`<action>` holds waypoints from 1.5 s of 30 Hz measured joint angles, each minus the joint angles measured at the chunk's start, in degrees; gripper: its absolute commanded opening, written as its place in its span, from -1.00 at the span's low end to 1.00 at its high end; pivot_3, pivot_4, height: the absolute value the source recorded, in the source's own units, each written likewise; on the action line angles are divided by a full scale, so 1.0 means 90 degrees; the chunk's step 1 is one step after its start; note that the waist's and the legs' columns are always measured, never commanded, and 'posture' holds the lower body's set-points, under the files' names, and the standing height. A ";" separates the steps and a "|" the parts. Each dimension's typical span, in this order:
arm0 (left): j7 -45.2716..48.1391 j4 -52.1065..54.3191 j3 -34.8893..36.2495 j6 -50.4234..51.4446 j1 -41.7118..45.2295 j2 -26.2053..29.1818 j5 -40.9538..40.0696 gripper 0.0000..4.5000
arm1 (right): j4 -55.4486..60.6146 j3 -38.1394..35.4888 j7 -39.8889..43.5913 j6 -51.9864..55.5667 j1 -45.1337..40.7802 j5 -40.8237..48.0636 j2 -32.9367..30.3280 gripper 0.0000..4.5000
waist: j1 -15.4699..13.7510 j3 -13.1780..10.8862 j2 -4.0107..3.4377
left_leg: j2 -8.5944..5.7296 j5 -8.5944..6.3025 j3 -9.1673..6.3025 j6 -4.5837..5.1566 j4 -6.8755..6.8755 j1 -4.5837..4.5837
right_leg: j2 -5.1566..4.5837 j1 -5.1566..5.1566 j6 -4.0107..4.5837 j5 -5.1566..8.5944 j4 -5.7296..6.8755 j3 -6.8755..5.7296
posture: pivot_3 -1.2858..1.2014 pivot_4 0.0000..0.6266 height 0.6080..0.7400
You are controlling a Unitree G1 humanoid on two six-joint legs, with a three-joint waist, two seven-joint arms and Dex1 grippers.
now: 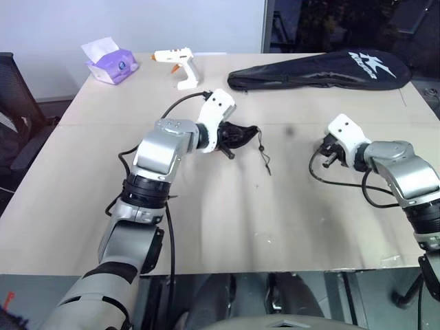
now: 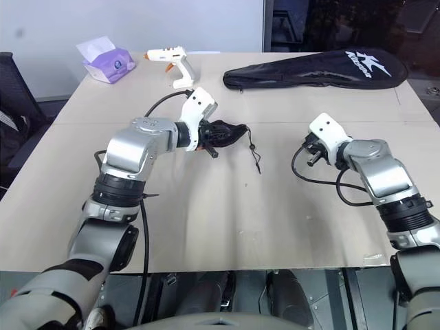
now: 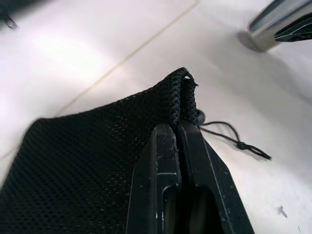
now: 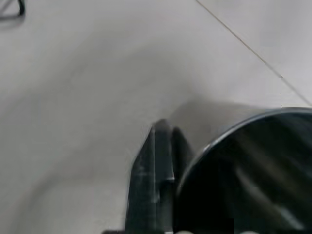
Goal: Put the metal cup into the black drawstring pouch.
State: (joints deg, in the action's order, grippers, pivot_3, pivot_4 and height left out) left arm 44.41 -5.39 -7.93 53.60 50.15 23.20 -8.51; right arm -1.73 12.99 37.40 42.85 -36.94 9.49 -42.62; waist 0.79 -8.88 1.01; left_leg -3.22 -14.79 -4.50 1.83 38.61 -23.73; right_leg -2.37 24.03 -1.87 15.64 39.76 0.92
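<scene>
My left gripper (image 1: 228, 139) is shut on the top hem of the black drawstring pouch (image 1: 240, 133), holding it just above the table's middle. In the left wrist view the mesh pouch (image 3: 97, 165) hangs from the closed fingertips (image 3: 168, 134) and its cord (image 1: 263, 159) trails onto the table. The metal cup (image 3: 270, 24) stands to the right of the pouch. My right gripper (image 1: 328, 152) is at the cup and covers most of it from the head. In the right wrist view the cup's rim (image 4: 253, 122) sits right against the closed fingers (image 4: 156, 165), which pinch its wall.
A long black racket bag (image 1: 323, 72) lies along the far right of the table (image 1: 227, 234). At the far left are a white glue gun (image 1: 180, 65) and a purple tissue box (image 1: 110, 63). A dark chair (image 1: 10, 103) stands off the table's left edge.
</scene>
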 measured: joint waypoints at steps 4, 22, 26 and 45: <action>-0.0136 0.0008 0.0103 0.0188 0.0010 -0.0038 -0.0161 -1.00 | 0.1088 -0.0855 -0.0106 0.0372 0.0311 0.0515 0.0324 -0.99 | 0.0014 0.0000 0.0001 | 0.0002 0.0000 0.0000 0.0000 0.0000 -0.0004 | 0.0001 0.0005 0.0000 0.0000 0.0002 0.0002 | 0.03 -0.52 1.00; -0.1482 -0.1003 0.1148 0.1661 0.0576 -0.1318 -0.1039 -1.00 | 0.1269 -0.1266 -0.2217 -0.1952 0.1660 0.1104 0.5035 -0.99 | 0.0068 0.0004 -0.0001 | -0.0009 0.0004 -0.0001 -0.0008 -0.0001 0.0005 | 0.0002 0.0010 -0.0001 -0.0001 0.0015 0.0008 | 0.03 -0.52 1.00; -0.1814 -0.1004 0.1499 0.1897 0.0576 -0.1504 -0.1138 -1.00 | 0.0133 -0.1244 -0.2096 -0.2825 0.1720 0.0884 0.5159 -0.99 | 0.0119 0.0004 -0.0001 | -0.0009 0.0006 -0.0002 -0.0010 -0.0003 0.0006 | 0.0002 0.0010 -0.0001 -0.0001 0.0014 0.0007 | 0.03 -0.52 1.00; -0.1020 -0.0069 0.1298 0.1796 -0.0261 -0.0737 -0.1990 -1.00 | -0.1994 0.0651 -0.0686 -0.5877 0.1127 -0.1257 0.4227 -0.99 | 0.0191 0.0005 -0.0003 | -0.0004 0.0013 0.0010 -0.0024 -0.0026 0.0034 | 0.0011 0.0007 0.0001 -0.0001 0.0015 0.0037 | 0.03 -0.52 1.00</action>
State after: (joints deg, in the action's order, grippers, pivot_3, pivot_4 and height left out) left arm 35.23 -6.01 3.75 69.76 47.80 16.57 -26.41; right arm -19.68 18.85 31.23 -10.05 -26.80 -1.82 -4.57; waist 2.51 -8.84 0.98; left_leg -3.26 -14.68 -4.41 1.62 38.38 -23.42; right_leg -2.27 24.09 -1.86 15.64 39.90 1.25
